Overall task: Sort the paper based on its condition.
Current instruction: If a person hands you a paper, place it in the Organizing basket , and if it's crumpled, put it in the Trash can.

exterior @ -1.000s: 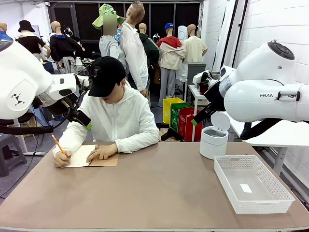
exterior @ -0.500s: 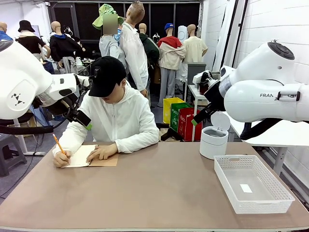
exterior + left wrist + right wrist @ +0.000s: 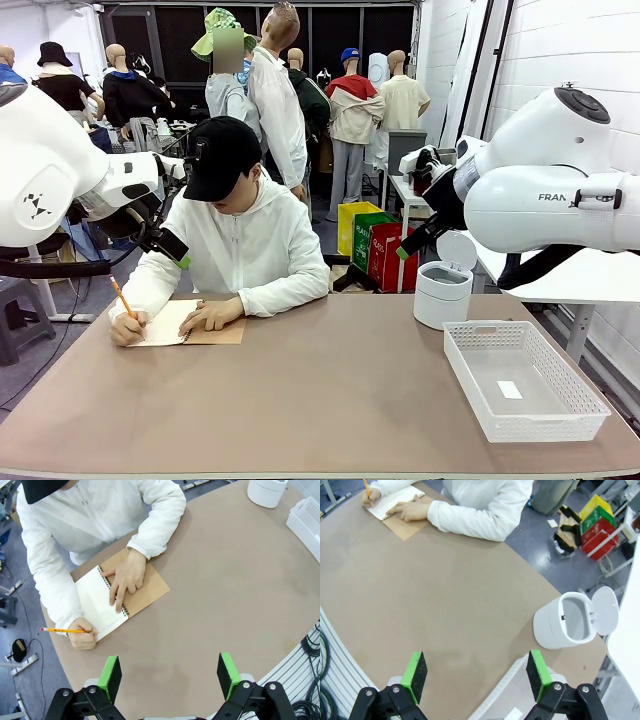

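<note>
Loose paper is out of view. At the table's far left a person writes with an orange pencil [image 3: 62, 629] on the cream page [image 3: 95, 600] of a spiral notebook with a brown cover [image 3: 150, 587], the other hand [image 3: 127, 577] flat on it. My left gripper [image 3: 170, 672] hangs open high above the table, on the near side of the notebook [image 3: 225, 335]. My right gripper [image 3: 476, 675] is open too, held high over the right half of the table, with nothing between its green pads [image 3: 414, 671].
A white bin [image 3: 443, 290] with its lid flipped up stands at the far right. In front of it sits a white mesh basket [image 3: 465, 385] holding a small white slip [image 3: 510, 389]. The brown tabletop [image 3: 320, 390] is bare in the middle and front.
</note>
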Robot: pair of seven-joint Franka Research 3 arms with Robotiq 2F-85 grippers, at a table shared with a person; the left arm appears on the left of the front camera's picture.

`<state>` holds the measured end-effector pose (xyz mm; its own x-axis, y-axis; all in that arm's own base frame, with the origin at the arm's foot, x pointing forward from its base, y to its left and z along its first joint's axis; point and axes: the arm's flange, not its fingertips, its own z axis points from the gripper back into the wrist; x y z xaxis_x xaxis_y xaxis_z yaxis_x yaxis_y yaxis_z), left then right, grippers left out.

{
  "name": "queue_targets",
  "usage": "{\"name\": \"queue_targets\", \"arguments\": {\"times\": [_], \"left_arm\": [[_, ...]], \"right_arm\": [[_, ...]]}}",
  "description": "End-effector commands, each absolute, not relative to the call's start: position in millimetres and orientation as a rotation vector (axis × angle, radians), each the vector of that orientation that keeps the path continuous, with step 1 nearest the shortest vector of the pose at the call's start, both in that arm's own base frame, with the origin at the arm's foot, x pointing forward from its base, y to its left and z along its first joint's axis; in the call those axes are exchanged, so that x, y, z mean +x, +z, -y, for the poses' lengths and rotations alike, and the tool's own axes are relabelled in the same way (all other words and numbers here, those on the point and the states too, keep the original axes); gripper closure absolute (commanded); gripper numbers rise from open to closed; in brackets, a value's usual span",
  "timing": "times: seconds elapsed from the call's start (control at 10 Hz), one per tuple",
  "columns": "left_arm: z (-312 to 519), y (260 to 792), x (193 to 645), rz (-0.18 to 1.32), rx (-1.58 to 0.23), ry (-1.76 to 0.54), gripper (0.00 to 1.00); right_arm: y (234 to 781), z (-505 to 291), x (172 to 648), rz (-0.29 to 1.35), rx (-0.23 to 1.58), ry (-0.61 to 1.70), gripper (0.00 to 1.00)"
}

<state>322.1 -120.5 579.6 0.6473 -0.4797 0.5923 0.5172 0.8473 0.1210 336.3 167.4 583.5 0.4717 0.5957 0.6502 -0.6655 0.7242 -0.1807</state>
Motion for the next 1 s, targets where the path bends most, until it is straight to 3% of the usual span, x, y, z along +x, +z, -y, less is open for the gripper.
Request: {"name": "queue_targets", "arguments": {"times": [0.0,0.9], "left_arm": [[120.5,578.9,323.2,0.657,-0.063,-0.565,0.00],[120.5,578.9,323.2,0.657,-0.063,-0.565,0.00]], "right_arm": [[583.0,-167.3,336.9,0.753,0.107,0.774,0.00],[583.0,-167.3,336.9,0.753,0.107,0.774,0.00]]}}
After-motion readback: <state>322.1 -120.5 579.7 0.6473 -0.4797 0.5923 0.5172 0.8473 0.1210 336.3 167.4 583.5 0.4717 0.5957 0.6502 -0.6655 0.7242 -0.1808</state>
